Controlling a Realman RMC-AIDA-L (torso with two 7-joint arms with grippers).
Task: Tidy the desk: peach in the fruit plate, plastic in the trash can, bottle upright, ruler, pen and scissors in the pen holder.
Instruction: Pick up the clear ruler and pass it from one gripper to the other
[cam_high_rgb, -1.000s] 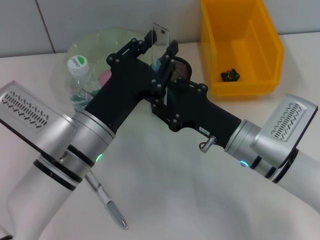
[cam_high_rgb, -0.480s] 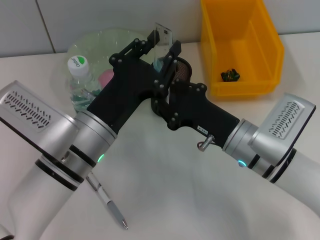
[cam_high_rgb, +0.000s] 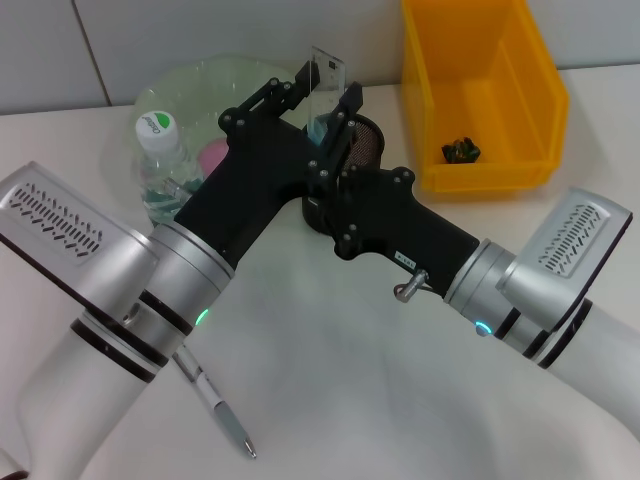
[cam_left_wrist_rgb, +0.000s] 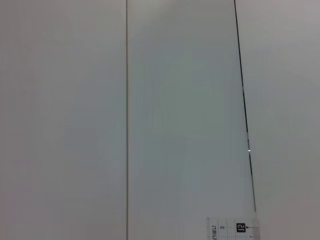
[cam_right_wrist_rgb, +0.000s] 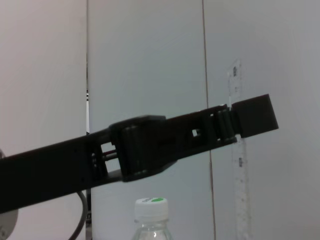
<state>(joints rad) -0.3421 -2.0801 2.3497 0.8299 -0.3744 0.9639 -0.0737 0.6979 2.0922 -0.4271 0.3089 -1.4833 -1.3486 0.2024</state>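
My left gripper (cam_high_rgb: 322, 82) is half open, with the clear ruler (cam_high_rgb: 327, 66) upright between its fingers above the black mesh pen holder (cam_high_rgb: 366, 140). The ruler (cam_right_wrist_rgb: 235, 90) also shows in the right wrist view, at a left fingertip (cam_right_wrist_rgb: 252, 114), and its end (cam_left_wrist_rgb: 232, 228) shows in the left wrist view. My right gripper (cam_high_rgb: 330, 150) lies close under the left hand, beside the holder. The bottle (cam_high_rgb: 157, 150) stands upright. The pink peach (cam_high_rgb: 210, 155) lies in the green fruit plate (cam_high_rgb: 215, 75). The pen (cam_high_rgb: 215, 405) lies on the table. Dark plastic (cam_high_rgb: 460, 150) lies in the yellow trash can (cam_high_rgb: 540, 90). The scissors are hidden.
A teal item (cam_high_rgb: 318, 128) shows between the two hands at the holder's left edge; what it is cannot be told. Both arms cross over the middle of the table. A white wall stands right behind the plate and the bin.
The left gripper has carried the ruler slightly to the right, closer over the pen holder. The right arm has edged a little to the left.
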